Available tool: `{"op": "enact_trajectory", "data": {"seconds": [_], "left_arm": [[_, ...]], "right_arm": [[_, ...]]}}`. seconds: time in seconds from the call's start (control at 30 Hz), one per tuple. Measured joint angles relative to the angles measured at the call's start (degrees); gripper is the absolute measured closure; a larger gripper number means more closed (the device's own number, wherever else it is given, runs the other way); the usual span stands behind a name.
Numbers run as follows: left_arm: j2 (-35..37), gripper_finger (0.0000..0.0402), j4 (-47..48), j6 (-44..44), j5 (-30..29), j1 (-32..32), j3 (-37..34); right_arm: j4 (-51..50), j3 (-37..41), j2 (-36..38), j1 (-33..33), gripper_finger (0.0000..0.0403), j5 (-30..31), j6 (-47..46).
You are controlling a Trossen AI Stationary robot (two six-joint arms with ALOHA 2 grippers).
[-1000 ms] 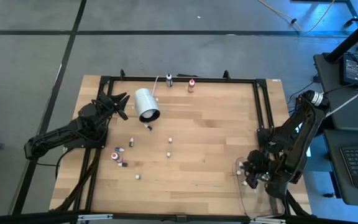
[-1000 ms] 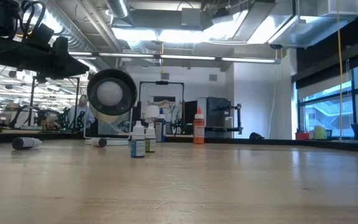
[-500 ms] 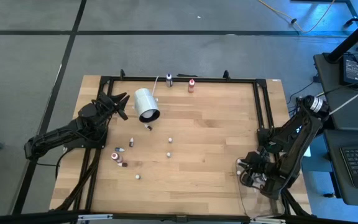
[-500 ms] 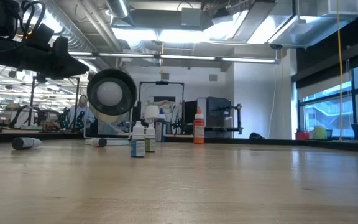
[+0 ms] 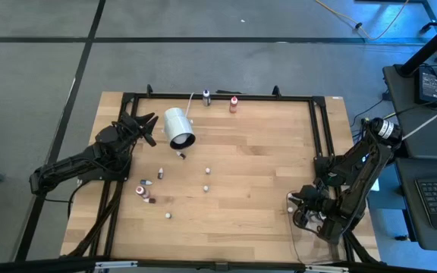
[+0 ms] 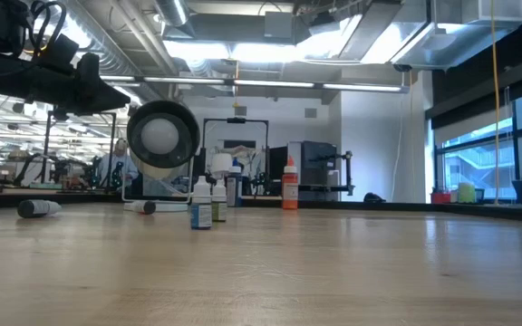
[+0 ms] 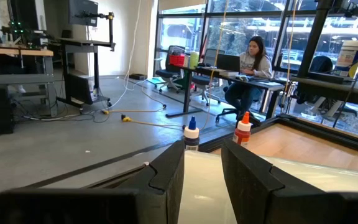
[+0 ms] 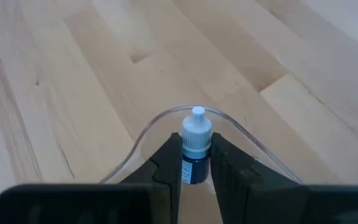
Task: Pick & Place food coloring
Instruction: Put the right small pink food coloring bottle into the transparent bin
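R gripper (image 8: 191,163) is clamped on 1 food coloring bottle (image 8: 194,152), dark blue contents, pale cap up, held upright between the fingers. In the high view that gripper (image 5: 306,211) sits at the table's near right corner, over a clear plastic container (image 8: 143,140) whose curved rim shows right in front of the bottle. Looks like the drop-off step, bottle not yet released.

L gripper (image 7: 202,168) is by the white lamp head held up on its stand at far left; jaws stand a little apart w/ the pale lamp wall showing between them, can't tell if they actually grip it.

Other bottles are still out on the table (image 5: 256,159): 2 standing at the far edge (image 5: 234,104), a few scattered left of centre (image 5: 142,189).

Risks, as I judge them:
- Bottle is right at the container rim; letting go there could tip it onto the wood outside.
- Grip is up near the neck, so it may swing or fall sideways on release.
- Clear wall is hard to see; fingers could knock it and shift the container.
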State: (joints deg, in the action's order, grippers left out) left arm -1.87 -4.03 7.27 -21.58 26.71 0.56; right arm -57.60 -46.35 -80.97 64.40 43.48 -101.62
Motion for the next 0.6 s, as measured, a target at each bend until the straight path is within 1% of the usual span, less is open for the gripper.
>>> {"op": "enact_trajectory", "data": {"seconds": [0.13,0.33,0.6], "left_arm": [[0.01,0.0297,0.00,0.01,0.00,-0.01,0.00],[0.00,0.0297,0.00,0.02,0.00,0.01,0.00],[0.00,0.0297,0.00,0.02,0.00,0.01,0.00]], "right_arm": [[0.00,0.00,0.00,-1.05,0.0328,-0.09,0.02],[-0.13,0.02,0.00,-2.98,0.0328,-2.35,0.46],[0.07,0.02,0.00,-3.56,0.0328,-3.11,0.78]]}}
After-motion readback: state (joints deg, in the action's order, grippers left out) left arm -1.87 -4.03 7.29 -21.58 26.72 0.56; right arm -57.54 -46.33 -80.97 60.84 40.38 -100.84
